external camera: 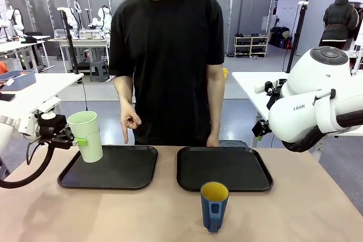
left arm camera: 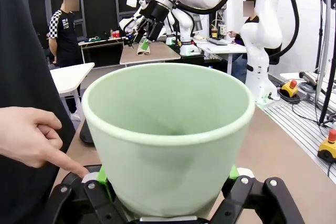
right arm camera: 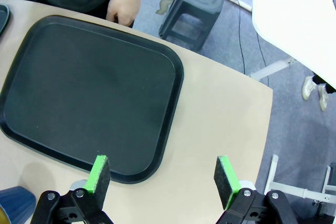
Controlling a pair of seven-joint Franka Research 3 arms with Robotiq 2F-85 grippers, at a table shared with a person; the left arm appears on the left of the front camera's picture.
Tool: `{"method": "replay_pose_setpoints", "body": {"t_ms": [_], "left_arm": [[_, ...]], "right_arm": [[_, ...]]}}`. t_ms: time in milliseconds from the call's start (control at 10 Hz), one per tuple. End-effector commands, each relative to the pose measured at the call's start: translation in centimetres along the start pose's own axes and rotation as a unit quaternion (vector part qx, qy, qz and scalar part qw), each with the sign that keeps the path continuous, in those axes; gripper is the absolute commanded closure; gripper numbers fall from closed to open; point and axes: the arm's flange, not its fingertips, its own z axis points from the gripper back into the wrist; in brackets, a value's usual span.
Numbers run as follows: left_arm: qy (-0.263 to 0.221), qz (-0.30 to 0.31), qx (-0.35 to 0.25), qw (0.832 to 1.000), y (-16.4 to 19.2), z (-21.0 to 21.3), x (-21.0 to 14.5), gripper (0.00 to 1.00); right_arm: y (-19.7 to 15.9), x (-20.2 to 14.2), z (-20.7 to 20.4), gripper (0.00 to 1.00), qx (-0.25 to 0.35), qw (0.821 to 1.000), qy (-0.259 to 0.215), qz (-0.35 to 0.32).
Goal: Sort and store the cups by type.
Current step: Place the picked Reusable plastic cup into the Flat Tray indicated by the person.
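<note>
My left gripper point(external camera: 75, 139) is shut on the tall pale green cup point(external camera: 86, 136), holding it slightly tilted over the left edge of the left black tray point(external camera: 119, 168). In the left wrist view the cup point(left arm camera: 168, 124) sits between the green pads point(left arm camera: 102, 174). The dark blue cup point(external camera: 214, 205) with a yellow inside stands upright on the table in front of the right black tray point(external camera: 227, 165). My right gripper point(right arm camera: 163, 174) hangs open and empty above the table beside that tray point(right arm camera: 89, 93), with the blue cup's edge point(right arm camera: 13, 203) at the lower left.
The person stands at the far side. One hand point(external camera: 129, 122) points a finger down at the left tray, close beside the green cup point(left arm camera: 31, 140); the other hand point(external camera: 213, 140) rests at the right tray's far edge. A grey stool point(right arm camera: 197, 3) stands beyond the wooden table point(external camera: 170, 219).
</note>
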Motion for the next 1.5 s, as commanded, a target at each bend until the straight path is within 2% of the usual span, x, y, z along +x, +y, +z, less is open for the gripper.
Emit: {"method": "replay_pose_setpoints", "body": {"t_ms": [0,200,500,800,1000,1400], "left_arm": [[0.002,-0.004,-0.002,1.0,-0.3,-0.1,0.5,0.13],[0.0,0.0,0.0,1.0,0.0,0.0,0.0,0.13],[0.012,-0.012,0.012,1.0,2.6,-0.7,-2.1,0.13],[-0.01,-0.014,0.001,1.0,4.5,-1.2,-4.1,0.13],[-0.023,-0.021,0.008,0.999,6.0,-1.4,-5.8,0.13],[-0.013,-0.012,0.041,0.999,8.1,-1.1,-8.3,0.13]], "right_arm": [[-0.1,0.1,-0.1,0.0,-0.001,1.0,0.0,0.0],[-0.1,0.1,-0.1,0.0,-0.001,1.0,0.0,0.0],[-0.1,0.1,-0.1,0.0,-0.001,1.0,0.0,0.0],[-0.1,0.1,-0.1,0.0,-0.001,1.0,0.0,0.0],[-0.1,0.1,-0.1,0.0,-0.001,1.0,0.0,0.0],[-0.1,0.1,-0.1,0.0,-0.001,1.0,0.0,0.0]]}}
